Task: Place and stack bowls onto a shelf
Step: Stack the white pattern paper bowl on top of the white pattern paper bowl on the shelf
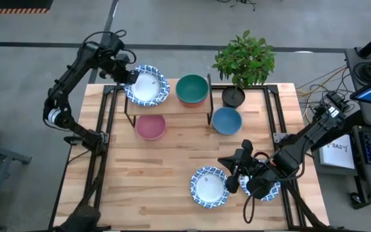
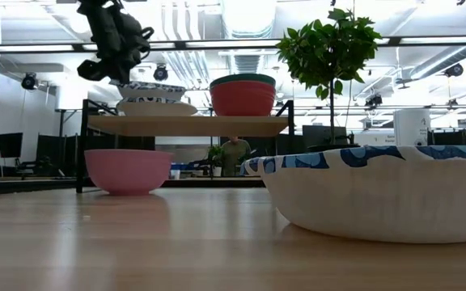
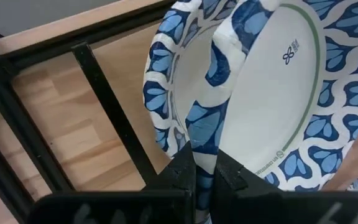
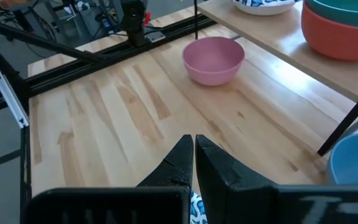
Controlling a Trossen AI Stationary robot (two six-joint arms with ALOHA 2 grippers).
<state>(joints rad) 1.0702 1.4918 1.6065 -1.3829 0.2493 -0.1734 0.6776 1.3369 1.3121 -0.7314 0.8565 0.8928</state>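
High view: I've got the left gripper (image 1: pixel 129 75) in the upper left of the frame, pinched on the rim of a blue-patterned white bowl (image 1: pixel 148 86) that sits over the left end of the shelf (image 1: pixel 172 104). Upper centre, on the shelf's right part, the green bowl (image 1: pixel 192 88) is nested in a red one. The pink bowl (image 1: pixel 151 125) is on the tabletop (image 1: pixel 172 167) just below the shelf's left end; the blue bowl (image 1: pixel 227 120) is at centre right, next to the potted plant (image 1: pixel 245 61). Right gripper (image 1: pixel 234 169) is lower centre-right, at the right edge of a second patterned bowl (image 1: pixel 209 187); a third patterned bowl (image 1: pixel 267 188) lies partly under that arm. Low view: upper left, the held bowl (image 2: pixel 152 90) hangs tilted just above another patterned bowl (image 2: pixel 156 107) already on the shelf board (image 2: pixel 186 124); the red bowl (image 2: pixel 243 99) w/ green rim on top is at centre, pink bowl (image 2: pixel 128 170) under the board at left, and a big patterned bowl (image 2: pixel 379 190) fills the lower right. Left wrist view: fingers (image 3: pixel 188 171) narrow, clamped on the bowl's rim (image 3: pixel 219 62), one patterned bowl inside another. Right wrist view: fingers (image 4: pixel 180 163) nearly together w/ a patterned rim edge showing btwn them at the bottom; can't tell if it's actually gripped. Pink bowl (image 4: pixel 213 59) sits upper centre.
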